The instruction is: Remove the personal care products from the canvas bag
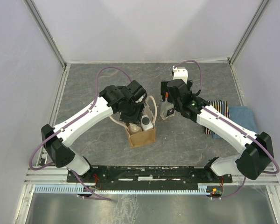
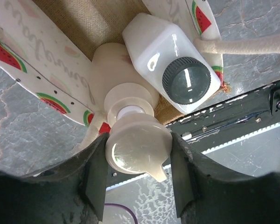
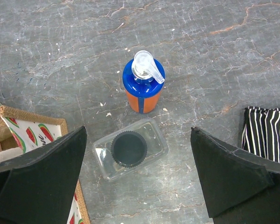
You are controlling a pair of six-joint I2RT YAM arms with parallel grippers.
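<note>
Top view: the left arm is down over the canvas bag [image 1: 142, 136], which sits mid-tabletop [image 1: 93, 140] near the bases. A white dark-capped bottle [image 1: 147, 123] shows at the bag mouth. The right arm hangs over a clear bottle [image 1: 167, 112] just right of the bag. A striped cloth [image 1: 220, 108] and a blue cloth [image 1: 242, 116] lie at far right, partly under that arm. The white item [image 1: 179, 73] at the back is part of the right arm.

Left wrist: left jaws narrow, clamped on the rounded head of a cream pump bottle [image 2: 137, 149]. It stands in the bag, touching the white bottle. My read on doing the step well:
- Lift straight up along the bottle's axis, slowly. The grip is on the pump head only and looks slip-prone.
- Watch the white bottle and the rope handle [image 2: 242, 44] at the mouth.
- The bag looks light and may ride up with the bottle.

Right wrist: right jaws wide, holding nothing, above the clear bottle, which is upright with a dark cap. A blue-and-orange pump bottle [image 3: 143, 86] stands just beyond it, not touching. The bag corner is at lower left.

Count:
- Products in the bag: 2
- Products on the tabletop: 2
- Bag: 1
- Cloths: 2
</note>
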